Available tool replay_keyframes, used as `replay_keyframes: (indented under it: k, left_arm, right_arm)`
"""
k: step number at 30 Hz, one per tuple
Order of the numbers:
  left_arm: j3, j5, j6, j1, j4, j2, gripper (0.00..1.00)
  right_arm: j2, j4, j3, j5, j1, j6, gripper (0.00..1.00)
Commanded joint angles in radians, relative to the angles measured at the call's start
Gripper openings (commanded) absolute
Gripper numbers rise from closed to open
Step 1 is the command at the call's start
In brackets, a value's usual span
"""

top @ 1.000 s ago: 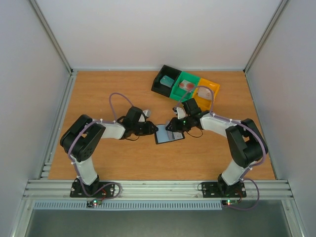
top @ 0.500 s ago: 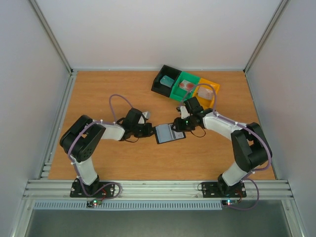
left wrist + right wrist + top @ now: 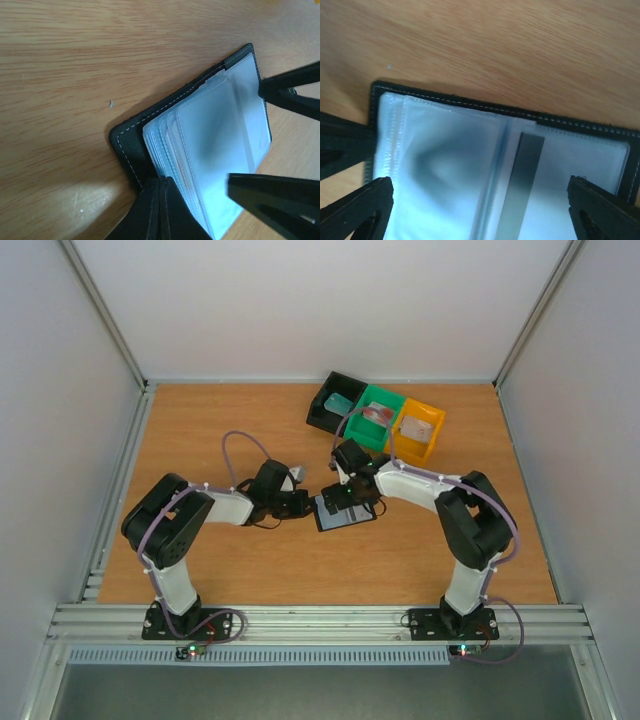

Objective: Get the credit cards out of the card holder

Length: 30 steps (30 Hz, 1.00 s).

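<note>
Two grippers are met at the card holder [image 3: 347, 512], which is laid open near the middle of the table [image 3: 220, 420] with its pale clear pockets turned upward. The left gripper [image 3: 159, 184] is seen with its fingers pressed together at the left edge of the black cover, touching it. Whether any of the cover is pinched between them cannot be told. The right gripper [image 3: 477, 190] is held just above the pockets with its fingers spread wide, one on either side of the pocket stack, and nothing is gripped by it. Under the topmost clear sleeve a card with a dark stripe [image 3: 525, 180] is seen inside its pocket. Farther back and to the right, three trays are set side by side. A teal card [image 3: 340, 403] is found in the black tray [image 3: 320, 415], a red card [image 3: 377, 413] in the green tray [image 3: 390, 397] and a whitish card [image 3: 418, 428] in the orange tray [image 3: 434, 417].
</note>
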Motion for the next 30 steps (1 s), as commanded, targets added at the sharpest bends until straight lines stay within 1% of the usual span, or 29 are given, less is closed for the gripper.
replay_keyframes:
  k: [1, 4, 6, 7, 10, 11, 12, 16, 19, 22, 27, 30]
  left_arm:
    - [-0.011, -0.013, 0.018, -0.009, 0.061, -0.016, 0.0]
    - [-0.013, -0.016, 0.018, -0.009, 0.061, -0.017, 0.0]
    - [-0.016, -0.018, 0.018, -0.009, 0.063, -0.02, 0.0]
    - [-0.019, -0.018, 0.018, -0.009, 0.065, -0.022, 0.0]
    - [-0.024, -0.023, 0.017, -0.009, 0.069, -0.026, 0.0]
    - [-0.025, -0.024, 0.017, -0.01, 0.069, -0.028, 0.0]
    - [-0.025, -0.024, 0.016, -0.009, 0.07, -0.029, 0.0]
    - [-0.038, -0.01, 0.026, -0.009, 0.086, -0.046, 0.0]
    - [-0.054, 0.0, 0.038, -0.009, 0.096, -0.066, 0.01]
    - [-0.074, -0.011, 0.045, -0.008, 0.092, -0.096, 0.12]
    - [-0.132, -0.06, 0.053, -0.01, 0.123, -0.149, 0.19]
    - [-0.156, -0.08, 0.052, -0.01, 0.136, -0.164, 0.26]
  right_arm:
    - [0.072, -0.052, 0.065, 0.125, 0.069, -0.02, 0.98]
    - [0.113, -0.064, 0.07, 0.165, 0.096, -0.014, 0.97]
    - [0.134, -0.08, 0.066, 0.202, 0.101, -0.004, 0.9]
    - [0.142, -0.091, 0.063, 0.223, 0.099, -0.001, 0.83]
    - [0.164, -0.096, 0.051, 0.26, 0.1, 0.001, 0.52]
    - [0.166, -0.094, 0.046, 0.254, 0.1, 0.001, 0.45]
    - [0.165, -0.091, 0.042, 0.238, 0.1, 0.003, 0.4]
    - [0.131, -0.069, 0.033, 0.163, 0.095, 0.022, 0.32]
    - [0.105, -0.06, 0.033, 0.116, 0.079, 0.027, 0.29]
    - [0.076, -0.044, 0.018, 0.012, 0.033, 0.029, 0.24]
    - [0.013, 0.032, -0.053, -0.169, -0.046, 0.049, 0.2]
    - [0.006, 0.058, -0.075, -0.257, -0.071, 0.064, 0.19]
